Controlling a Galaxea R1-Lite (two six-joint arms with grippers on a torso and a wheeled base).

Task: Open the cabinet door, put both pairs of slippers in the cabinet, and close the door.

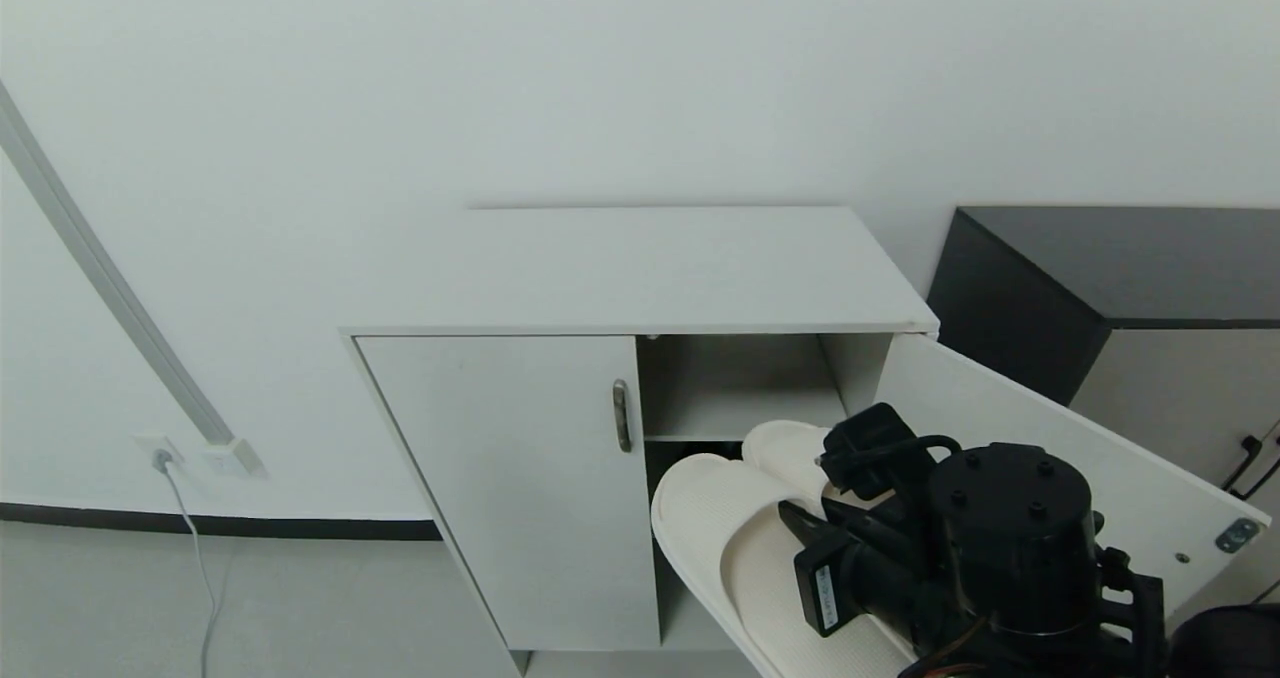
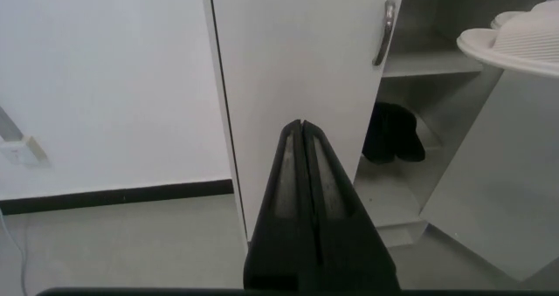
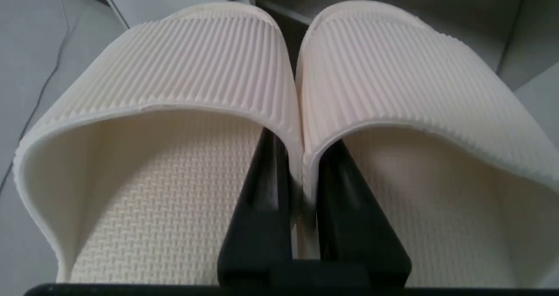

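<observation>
Slippers (image 1: 700,518), cream pair: right gripper (image 3: 301,161) is clamping their inner walls together. Long axes are running side by side, toes pointing into the cabinet's (image 1: 650,268) open right half, at its front edge. Heels are hiding behind the arm. Left gripper (image 2: 302,132): fingers pressing together, empty.

A white cabinet (image 1: 660,268) sits at the centre of the frame, its left door (image 1: 510,478) shut with a metal handle (image 1: 621,415) near the inner edge, its right door (image 1: 1050,438) swung wide open toward the lower right, and 1 shelf (image 1: 740,420) showing in the opening. In the lower right, the right arm (image 1: 1010,538) holds 1 pair of cream slippers (image 1: 730,528) side by side, their toes pointing up-frame at the opening, just before the shelf's edge. A dark cabinet (image 1: 1010,308) stands at the right edge, and a wall socket (image 1: 158,451) with a cable (image 1: 200,558) hanging from it sits at the lower left.
</observation>
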